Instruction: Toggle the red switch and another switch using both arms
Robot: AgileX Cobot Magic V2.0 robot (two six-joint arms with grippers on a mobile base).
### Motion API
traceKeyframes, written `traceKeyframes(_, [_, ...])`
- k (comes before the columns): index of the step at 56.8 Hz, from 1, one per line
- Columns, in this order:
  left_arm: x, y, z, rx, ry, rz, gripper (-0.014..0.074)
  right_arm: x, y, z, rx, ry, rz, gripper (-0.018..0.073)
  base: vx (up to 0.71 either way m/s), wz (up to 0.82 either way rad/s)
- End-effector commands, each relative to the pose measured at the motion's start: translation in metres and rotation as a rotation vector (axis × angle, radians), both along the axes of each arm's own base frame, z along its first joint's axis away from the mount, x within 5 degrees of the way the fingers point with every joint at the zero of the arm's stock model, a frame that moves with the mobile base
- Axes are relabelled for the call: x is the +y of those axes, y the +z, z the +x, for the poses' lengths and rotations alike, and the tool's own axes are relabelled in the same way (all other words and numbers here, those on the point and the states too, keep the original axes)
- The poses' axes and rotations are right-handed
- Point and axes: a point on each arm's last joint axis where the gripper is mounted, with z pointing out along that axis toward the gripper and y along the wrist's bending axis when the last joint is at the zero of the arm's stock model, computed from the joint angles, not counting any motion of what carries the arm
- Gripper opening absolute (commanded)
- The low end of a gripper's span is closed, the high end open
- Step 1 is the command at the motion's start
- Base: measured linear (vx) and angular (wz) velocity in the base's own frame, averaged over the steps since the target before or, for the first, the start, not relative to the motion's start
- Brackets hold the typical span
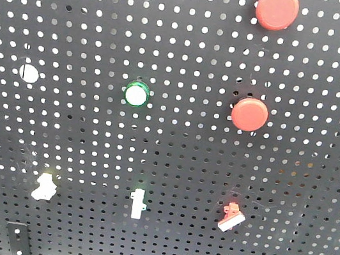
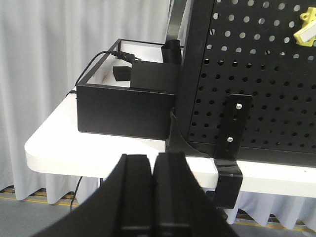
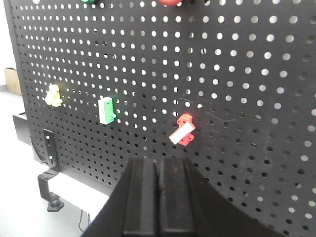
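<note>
The red switch [image 1: 231, 216] is a tiny toggle with a white lever, low on the right of the black pegboard [image 1: 315, 189]; the right wrist view shows the red switch [image 3: 183, 130] just above and slightly right of my right gripper [image 3: 159, 160], which is shut and empty. The pale yellow switch [image 1: 45, 186] sits low on the left; in the left wrist view this yellow switch [image 2: 306, 28] is at the top right corner, far above my left gripper [image 2: 152, 157], also shut and empty. Neither gripper shows in the front view.
A green-based white toggle [image 1: 138, 203] sits between the two switches. Higher up are a green round button [image 1: 136, 94] and two big red push buttons [image 1: 250, 113] [image 1: 277, 9]. A black box [image 2: 123, 108] stands on the white table [image 2: 64, 153] beside the board's clamp bracket [image 2: 232, 143].
</note>
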Motion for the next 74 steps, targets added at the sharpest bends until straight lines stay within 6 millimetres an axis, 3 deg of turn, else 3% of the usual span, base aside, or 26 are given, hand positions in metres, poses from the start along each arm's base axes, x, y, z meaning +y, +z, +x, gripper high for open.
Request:
traceKeyframes(1, [0.0, 0.001, 0.001, -0.065, -0.002, -0.008, 0.0003, -0.003, 0.016, 0.001, -0.092, -0.034, 0.039, -0.0006, 0.0, 0.0])
traceKeyframes(31, [0.0, 0.001, 0.001, -0.065, -0.002, -0.008, 0.0003, -0.004, 0.016, 0.002, -0.116, -0.047, 0.051, -0.0006, 0.0, 0.0])
traceKeyframes(35, [0.0, 0.001, 0.001, -0.065, -0.002, -0.008, 0.0003, -0.004, 0.004, 0.004, -0.108, -0.059, 0.015, -0.0006, 0.0, 0.0])
traceKeyframes(45, [0.0, 0.001, 0.001, -0.065, -0.002, -0.008, 0.0003, -0.019, -0.048, 0.01, -0.038, -0.236, -0.07, -0.0006, 0.0, 0.0])
traceKeyframes(55, [0.0, 0.001, 0.001, -0.065, -0.002, -0.008, 0.0003, -0.039, -0.093, -0.002, -0.001, -0.442, -0.061, -0.0006, 0.0, 0.0])
traceKeyframes(63, [0.0, 0.001, 0.001, -0.065, -0.002, -0.008, 0.0003, -0.05, -0.109, -0.017, -0.027, -0.597, 0.066, -0.0006, 0.0, 0.0])
traceKeyframes(74, [0.0, 0.001, 0.002, -0.062, -0.002, -0.008, 0.0003, -0.055, -0.11, -0.02, -0.027, -0.698, 0.036, -0.0006, 0.0, 0.0])
